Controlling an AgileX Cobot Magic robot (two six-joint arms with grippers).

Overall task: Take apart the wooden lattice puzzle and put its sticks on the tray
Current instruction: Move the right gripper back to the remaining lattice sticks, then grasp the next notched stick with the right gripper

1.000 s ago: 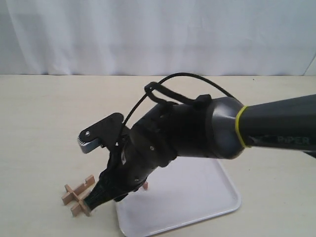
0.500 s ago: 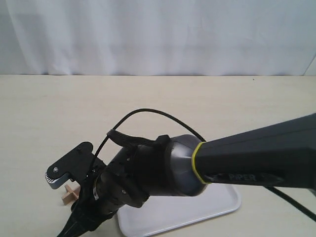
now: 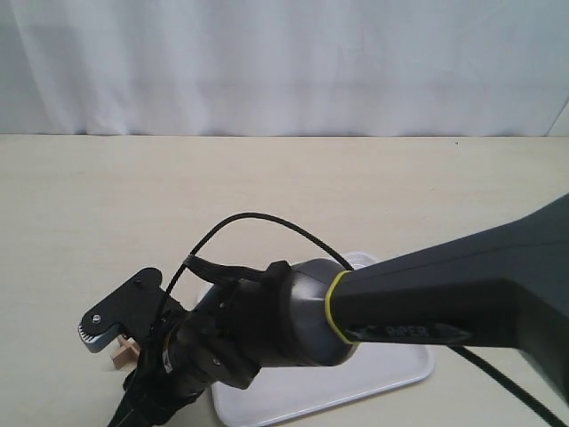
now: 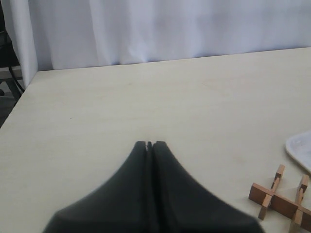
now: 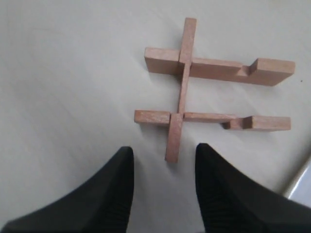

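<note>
The wooden lattice puzzle (image 5: pixel 194 92) lies flat on the table, with two long notched sticks (image 5: pixel 221 68) joined by one cross stick (image 5: pixel 182 97). My right gripper (image 5: pixel 164 151) hovers open just above it, and the cross stick's near end sits between the fingertips without touching them. In the exterior view the right arm covers nearly all of the puzzle (image 3: pixel 122 353), and the right gripper (image 3: pixel 107 374) is at the bottom left. The white tray (image 3: pixel 391 374) lies beside it. My left gripper (image 4: pixel 149 143) is shut and empty, away from the puzzle (image 4: pixel 279 199).
The right arm's dark body (image 3: pixel 427 302) stretches across the tray from the right, with a black cable (image 3: pixel 267 222) looping above the wrist. A white curtain (image 3: pixel 284 62) backs the pale table. The tray's rim (image 5: pixel 303 187) lies close beside the puzzle.
The right arm has swung down and to the left over the puzzle, hiding most of it in the exterior view. Its jaws kept the same gap.
</note>
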